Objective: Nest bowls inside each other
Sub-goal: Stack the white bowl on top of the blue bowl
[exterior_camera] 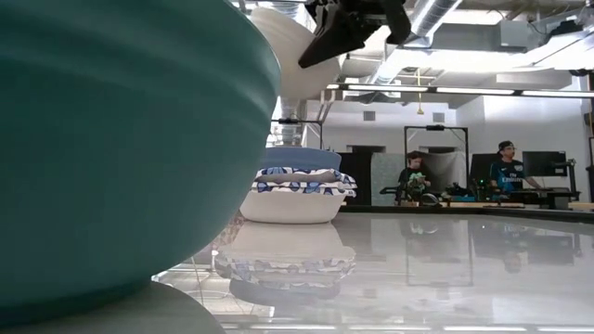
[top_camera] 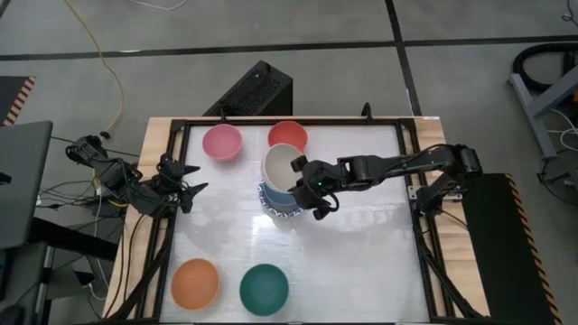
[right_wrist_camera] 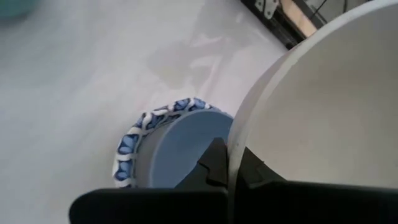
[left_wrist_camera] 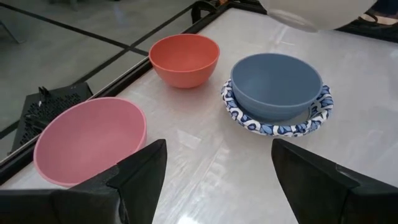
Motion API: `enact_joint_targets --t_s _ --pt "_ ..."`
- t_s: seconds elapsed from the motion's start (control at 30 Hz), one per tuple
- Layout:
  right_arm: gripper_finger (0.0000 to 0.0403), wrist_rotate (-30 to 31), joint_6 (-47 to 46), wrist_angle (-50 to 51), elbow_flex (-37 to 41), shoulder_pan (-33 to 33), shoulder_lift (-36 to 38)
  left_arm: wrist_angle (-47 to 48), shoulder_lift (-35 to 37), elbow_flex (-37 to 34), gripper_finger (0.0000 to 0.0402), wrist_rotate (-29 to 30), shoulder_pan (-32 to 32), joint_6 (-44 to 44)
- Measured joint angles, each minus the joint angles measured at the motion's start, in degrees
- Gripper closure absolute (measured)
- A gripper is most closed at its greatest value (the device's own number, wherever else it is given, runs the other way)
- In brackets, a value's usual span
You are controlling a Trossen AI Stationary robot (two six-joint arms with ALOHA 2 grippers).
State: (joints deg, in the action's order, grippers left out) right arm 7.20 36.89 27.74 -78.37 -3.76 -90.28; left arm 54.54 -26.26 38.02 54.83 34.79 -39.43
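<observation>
The right gripper (top_camera: 318,184) pinches the cream bowl (top_camera: 284,165) by its rim above the blue bowl (left_wrist_camera: 277,84), ready for nesting; the left gripper (top_camera: 187,191) waits partly open.

Bright overhead light; glare on table (top_camera: 361,262); near green bowl (exterior_camera: 111,139) blurred.

White table (top_camera: 361,262) bears bowls (top_camera: 265,287) and a stack (top_camera: 280,203).
</observation>
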Motion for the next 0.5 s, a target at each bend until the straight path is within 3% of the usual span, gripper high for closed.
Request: enact_joint_targets --t_s 0.5 --pt "0.0396 -2.96 -5.98 5.24 -0.03 -0.75 -0.49 0.00 0.00 0.00 0.0123 0.00 0.00 0.01"
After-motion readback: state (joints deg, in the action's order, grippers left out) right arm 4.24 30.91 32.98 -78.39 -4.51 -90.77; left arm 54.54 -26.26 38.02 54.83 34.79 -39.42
